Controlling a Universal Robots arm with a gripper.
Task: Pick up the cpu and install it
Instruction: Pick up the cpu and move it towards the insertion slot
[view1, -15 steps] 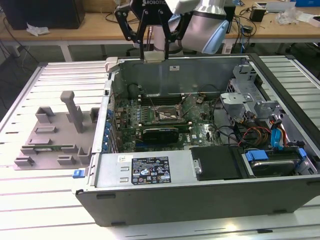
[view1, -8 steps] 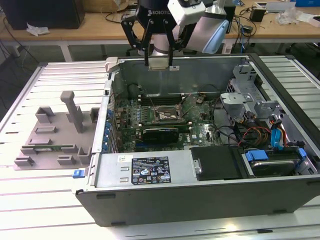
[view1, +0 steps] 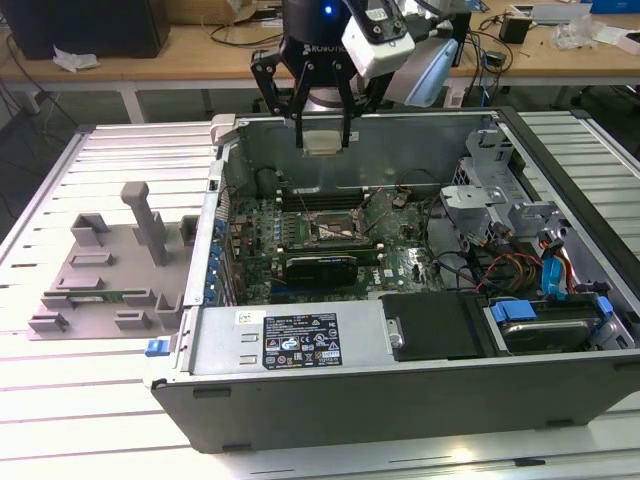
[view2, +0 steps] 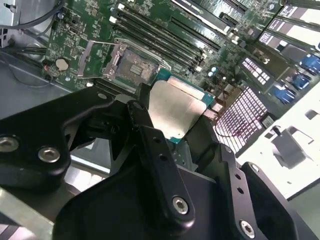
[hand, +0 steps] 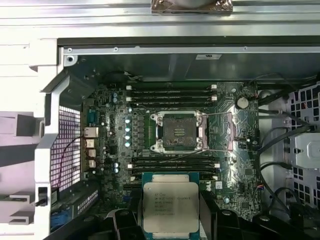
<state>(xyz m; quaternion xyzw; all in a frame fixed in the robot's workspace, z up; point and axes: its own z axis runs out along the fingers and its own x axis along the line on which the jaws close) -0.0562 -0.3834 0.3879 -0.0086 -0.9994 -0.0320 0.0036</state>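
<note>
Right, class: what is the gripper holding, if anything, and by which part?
The gripper holds the cpu, pinched by two opposite side edges.

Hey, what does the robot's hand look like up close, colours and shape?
The hand is matte black, with jointed linkage fingers pinned by silver screws. A blue light glows above it, beside a white camera housing.

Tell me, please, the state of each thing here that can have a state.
Small flat square silver-topped cpu: clamped between the fingers, held in the air, not yet in the socket.
Black gripper: shut on the cpu, above the open case.
Silver-framed square motherboard socket: open and empty.
Grey metal computer case: lying on its side, panel off, inside exposed.
</note>
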